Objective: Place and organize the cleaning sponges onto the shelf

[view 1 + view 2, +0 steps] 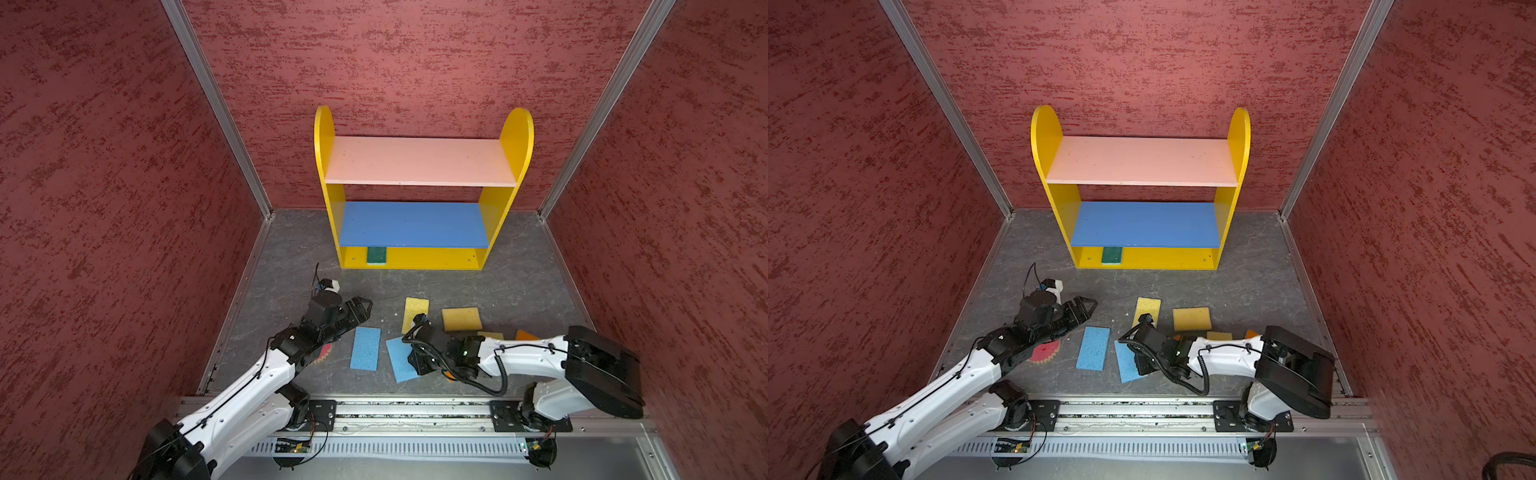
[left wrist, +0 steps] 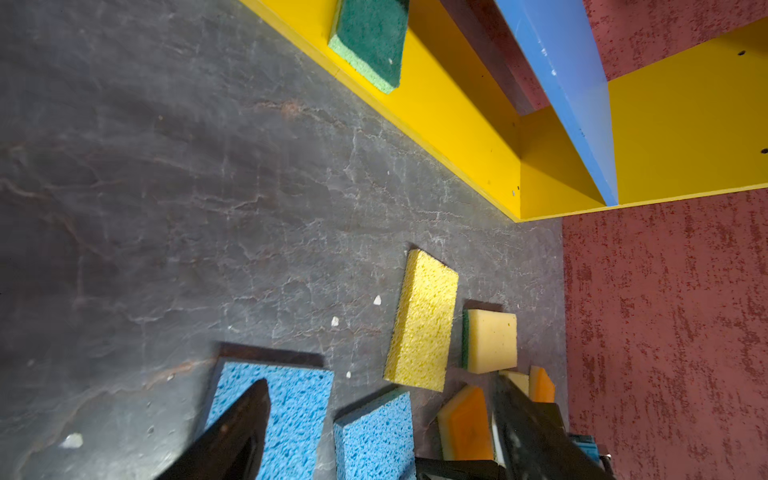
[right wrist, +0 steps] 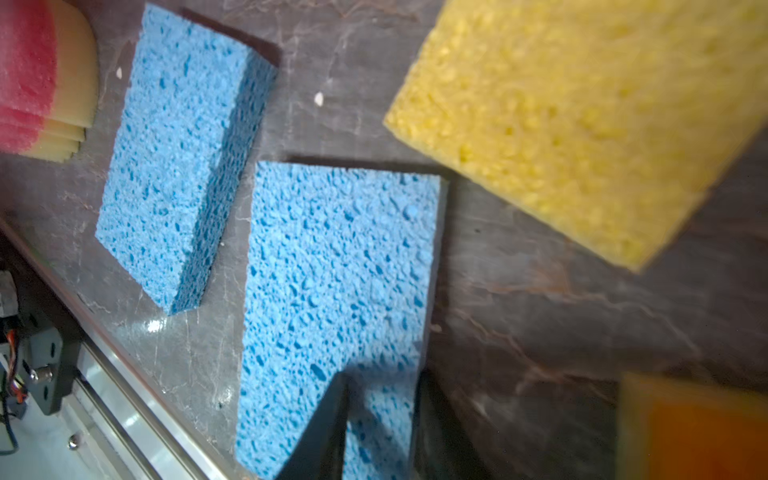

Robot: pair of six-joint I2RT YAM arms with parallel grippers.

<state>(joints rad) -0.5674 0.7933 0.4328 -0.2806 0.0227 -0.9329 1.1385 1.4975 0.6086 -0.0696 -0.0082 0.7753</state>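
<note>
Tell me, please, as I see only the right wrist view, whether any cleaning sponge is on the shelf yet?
Observer: One is. A green rectangular foam sponge lies on the yellow base board of the small three-tier shelf, near its left end in both top views.
Operator: Thank you. Do the upper boards hold anything?
Observer: No, the pink top board and the blue middle board hold nothing.
Operator: And what is the left gripper doing?
Observer: The left gripper is open, holding nothing, between the shelf and a blue rectangular foam sponge.
</note>
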